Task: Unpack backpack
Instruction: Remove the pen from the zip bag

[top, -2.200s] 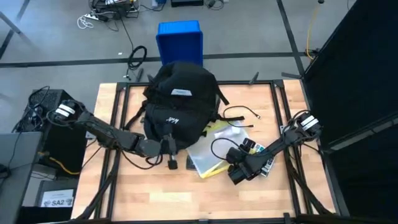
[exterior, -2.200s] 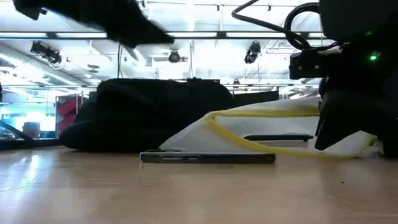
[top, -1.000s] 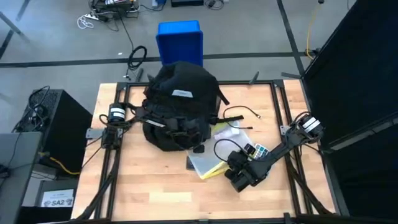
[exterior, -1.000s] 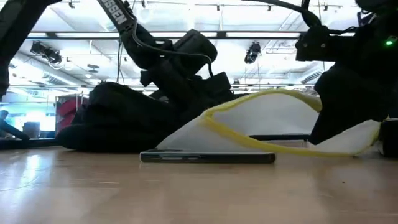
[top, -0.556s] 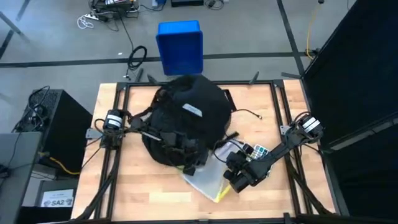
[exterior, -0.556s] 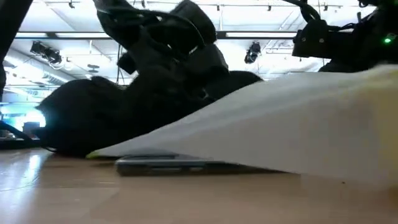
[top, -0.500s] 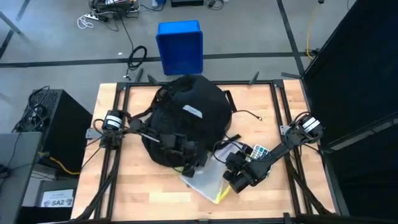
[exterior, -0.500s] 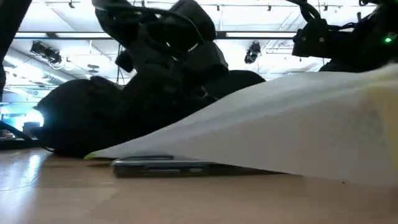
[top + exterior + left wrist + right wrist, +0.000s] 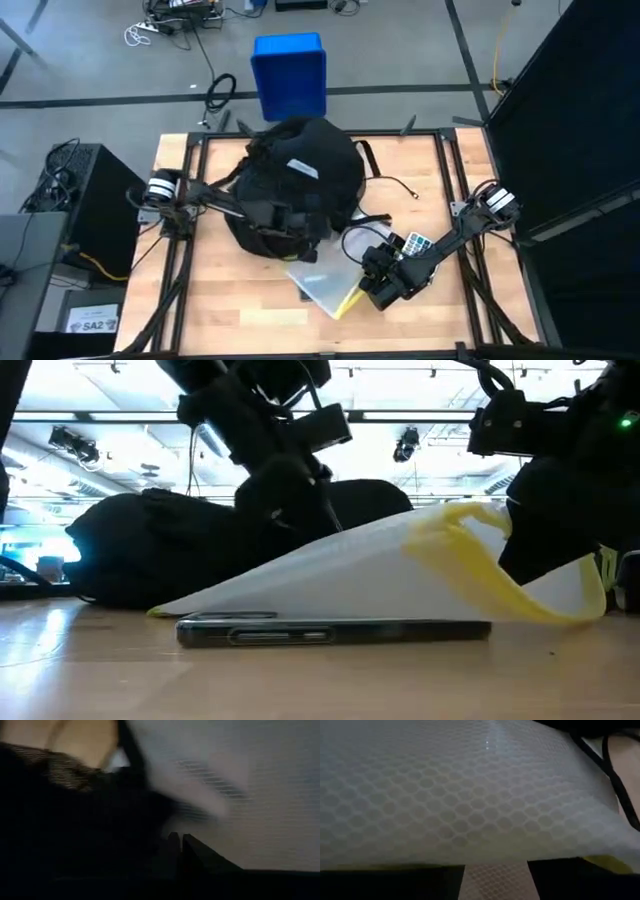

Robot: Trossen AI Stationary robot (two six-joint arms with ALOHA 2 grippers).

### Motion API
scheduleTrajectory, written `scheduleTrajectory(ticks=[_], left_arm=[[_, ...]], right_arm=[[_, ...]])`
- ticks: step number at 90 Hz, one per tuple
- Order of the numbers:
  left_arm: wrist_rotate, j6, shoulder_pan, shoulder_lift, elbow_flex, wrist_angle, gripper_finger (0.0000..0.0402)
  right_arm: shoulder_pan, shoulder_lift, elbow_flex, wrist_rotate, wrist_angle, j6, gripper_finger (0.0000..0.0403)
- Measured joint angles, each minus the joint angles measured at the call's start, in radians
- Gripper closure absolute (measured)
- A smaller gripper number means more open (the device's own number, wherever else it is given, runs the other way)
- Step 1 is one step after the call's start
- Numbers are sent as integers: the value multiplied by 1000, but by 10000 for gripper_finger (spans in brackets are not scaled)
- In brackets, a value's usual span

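Two arms work around the backpack [image 9: 300, 185], which lies on the wooden table [image 9: 215, 300] at its far middle, just in front of the blue box [image 9: 289, 72] standing on the floor beyond the table edge. The pack is a rounded black mound with a small white label [image 9: 302, 168] on top.

The left gripper [image 9: 300, 222] reaches in from the table's left side and sits over the near edge of the backpack, right where the fabric meets the white mesh pouch [image 9: 322, 284]. In the left wrist view its fingers [image 9: 176, 842] stand almost together with only a thin slit between them, but that picture is too smeared to tell whether anything is caught there.

The white mesh pouch, edged in yellow, lies just in front of the backpack, its far side tucked against the pack. In the low view it slopes up like a ramp [image 9: 400, 575] from the table toward the right, with a dark flat phone-like slab [image 9: 333, 631] lying beneath its near edge.

The right gripper [image 9: 375, 280] comes from the table's right side and is at the pouch's right end. The right wrist view shows honeycomb mesh [image 9: 470, 795] filling the frame, lying over its spread fingers [image 9: 570, 880], which have some mesh showing between them; whether they hold it I cannot tell.

Black cables [image 9: 375, 222] and a small calculator-like item [image 9: 416, 243] lie right of the backpack.
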Motion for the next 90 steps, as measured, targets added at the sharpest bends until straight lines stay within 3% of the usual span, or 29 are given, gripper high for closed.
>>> scheduleTrajectory(ticks=[22, 48, 72, 90], left_arm=[[-66, -12, 106, -8, -35, -68, 402], [-73, -95, 220, -38, -232, 22, 402], [-52, -162, 159, -249, -407, 108, 402], [-177, -179, 82, -407, -415, 119, 402]], right_arm=[[1, 0, 0, -11, 5, 1, 219], [1, 0, 0, -36, 6, 1, 215], [1, 0, 0, -37, 9, 2, 226], [1, 0, 0, -46, 15, 2, 231]])
